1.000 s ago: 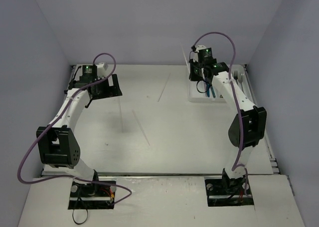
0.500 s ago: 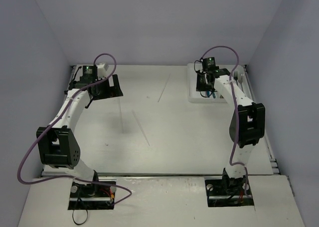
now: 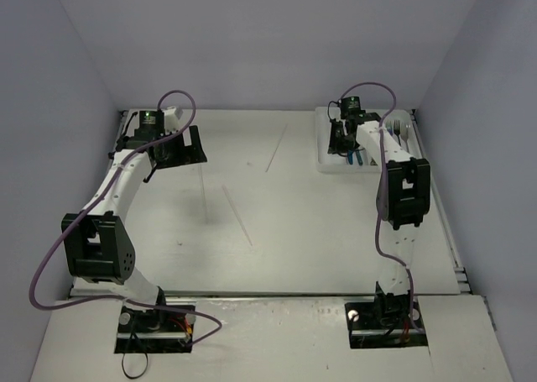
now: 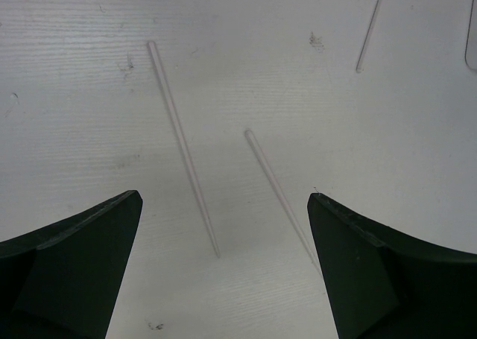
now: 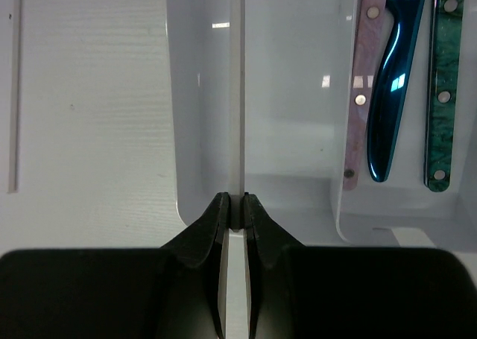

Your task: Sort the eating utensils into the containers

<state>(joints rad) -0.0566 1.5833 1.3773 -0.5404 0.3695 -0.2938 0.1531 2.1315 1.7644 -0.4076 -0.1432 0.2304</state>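
Note:
My right gripper (image 5: 237, 205) is shut on a thin pale stick (image 5: 237, 93) and holds it lengthwise over the leftmost compartment of the white tray (image 5: 179, 130). The neighbouring compartment holds a pink-handled utensil (image 5: 361, 86), a blue one (image 5: 391, 78) and a teal one (image 5: 441, 86). In the top view this gripper (image 3: 342, 138) is over the tray (image 3: 329, 162) at the back right. My left gripper (image 4: 223, 197) is open and empty above two pale sticks (image 4: 182, 149) (image 4: 279, 194); it sits at the back left (image 3: 172, 149).
A third stick (image 4: 370, 30) lies farther off, also seen left of the tray (image 5: 15, 86). In the top view the loose sticks lie mid-table (image 3: 237, 216) (image 3: 205, 193) (image 3: 277, 147). Walls close the table on three sides.

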